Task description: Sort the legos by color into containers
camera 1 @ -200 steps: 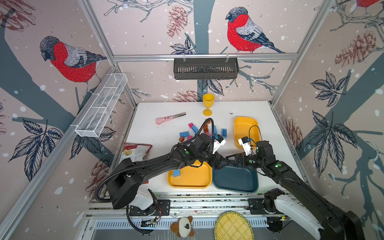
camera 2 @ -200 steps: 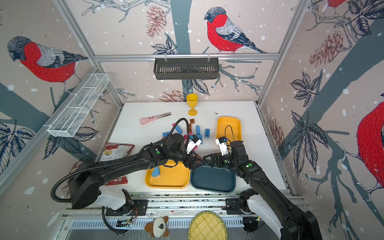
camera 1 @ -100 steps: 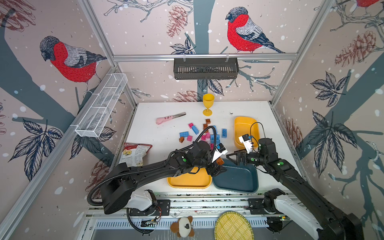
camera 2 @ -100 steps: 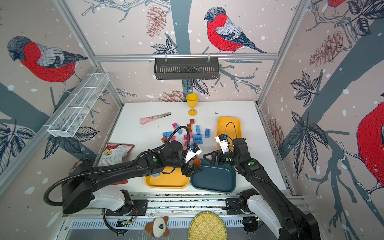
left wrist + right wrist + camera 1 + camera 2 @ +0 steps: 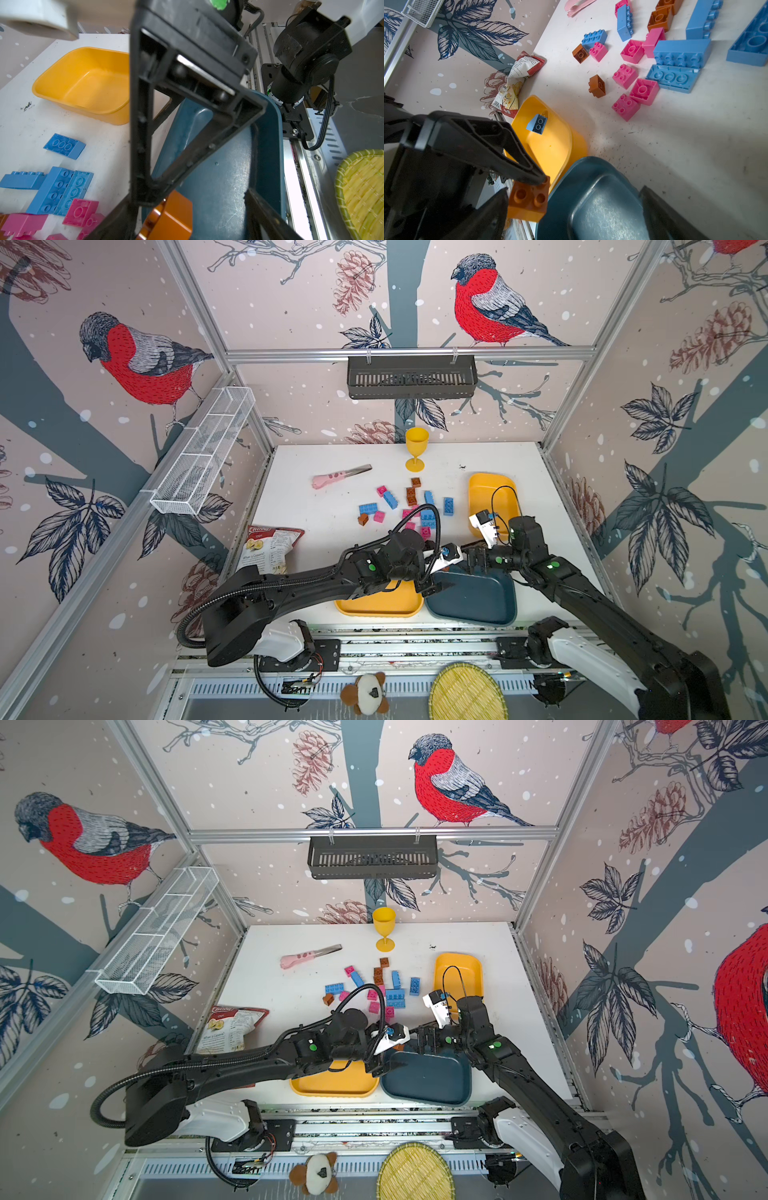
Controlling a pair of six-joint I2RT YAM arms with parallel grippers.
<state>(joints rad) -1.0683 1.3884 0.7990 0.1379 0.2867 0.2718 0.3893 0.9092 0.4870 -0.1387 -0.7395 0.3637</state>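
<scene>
On the white table (image 5: 519, 472), the right pincer (image 5: 574, 188) gapes wide over the glossy, scuffed teal tray (image 5: 482, 601), crowding the left pincer (image 5: 190, 195). That one has an orange brick (image 5: 529, 201) at one fingertip (image 5: 527, 172), off the table above the tray's rim; clamped or not, I cannot tell. Alongside, the large yellow tray (image 5: 374, 605) holds a blue wedge (image 5: 537, 124). A crumpled crisp bag (image 5: 270, 547), print unreadable, lies near. Studded legos (image 5: 429, 519) scatter beside the small yellow tray (image 5: 482, 493).

two yellow trays (image 5: 482, 485), one teal tray (image 5: 478, 601), seven blue legos (image 5: 681, 54), probably seven pink legos (image 5: 626, 107) (pile overlaps), six orange-brown legos (image 5: 597, 86).
</scene>
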